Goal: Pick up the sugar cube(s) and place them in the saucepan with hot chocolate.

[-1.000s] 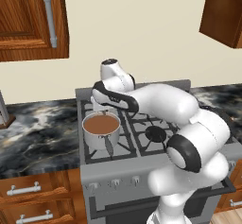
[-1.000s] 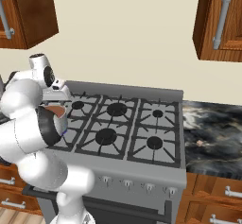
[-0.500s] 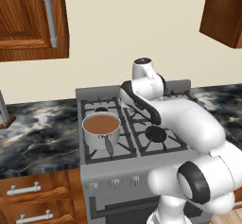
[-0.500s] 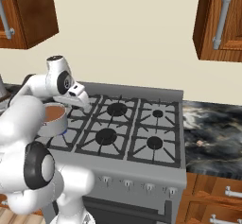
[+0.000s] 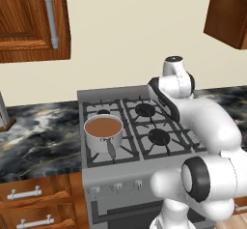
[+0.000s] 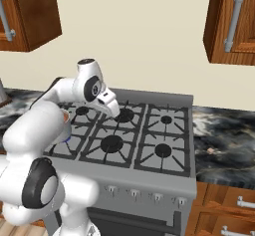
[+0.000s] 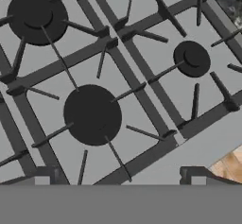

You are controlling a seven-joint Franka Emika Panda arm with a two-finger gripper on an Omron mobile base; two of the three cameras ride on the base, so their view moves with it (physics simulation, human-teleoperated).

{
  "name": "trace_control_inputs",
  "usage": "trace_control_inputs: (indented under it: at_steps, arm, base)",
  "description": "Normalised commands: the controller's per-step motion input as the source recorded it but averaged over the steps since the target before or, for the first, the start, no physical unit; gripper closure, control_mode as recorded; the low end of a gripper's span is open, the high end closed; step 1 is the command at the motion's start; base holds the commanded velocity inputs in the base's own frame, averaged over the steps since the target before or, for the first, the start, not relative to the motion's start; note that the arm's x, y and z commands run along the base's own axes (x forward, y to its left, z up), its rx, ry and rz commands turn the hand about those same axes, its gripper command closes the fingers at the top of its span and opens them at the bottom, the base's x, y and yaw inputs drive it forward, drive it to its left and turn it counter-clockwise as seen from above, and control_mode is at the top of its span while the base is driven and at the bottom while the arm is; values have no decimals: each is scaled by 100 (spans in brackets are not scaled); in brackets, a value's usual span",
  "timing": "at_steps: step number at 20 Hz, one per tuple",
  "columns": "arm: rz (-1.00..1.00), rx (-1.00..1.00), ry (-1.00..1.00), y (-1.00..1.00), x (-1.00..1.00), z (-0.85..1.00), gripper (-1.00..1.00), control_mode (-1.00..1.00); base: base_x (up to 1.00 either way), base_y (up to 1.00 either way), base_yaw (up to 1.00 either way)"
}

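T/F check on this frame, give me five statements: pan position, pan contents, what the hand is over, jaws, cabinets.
1. The saucepan sits on the stove's front-left burner. True.
2. The saucepan is empty. False: brown liquid fills it.
3. The gripper looks down on bare burner grates, with no pan under it. True.
4. The jaws are shut on a sugar cube. False: they stand open with nothing between them.
5. The saucepan's handle points toward the back wall. False: it points toward the stove's front edge.
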Motion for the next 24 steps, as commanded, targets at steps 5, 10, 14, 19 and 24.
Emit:
trace_control_inputs:
  at_steps: [5,10,14,19,24]
  arm:
    - [-32,5,0,-100,-5,0,-100,-100]
    - [-22,12,0,-100,2,-7,-100,-100]
    - [-1,11,0,-99,18,-13,-100,-100]
    - [6,3,0,-90,29,-12,-100,-100]
    - [3,-3,0,-67,17,-19,-100,-100]
  base:
    - [0,0,0]
    - [0,0,0]
    - [0,0,0]
    - [0,0,0]
    - [0,0,0]
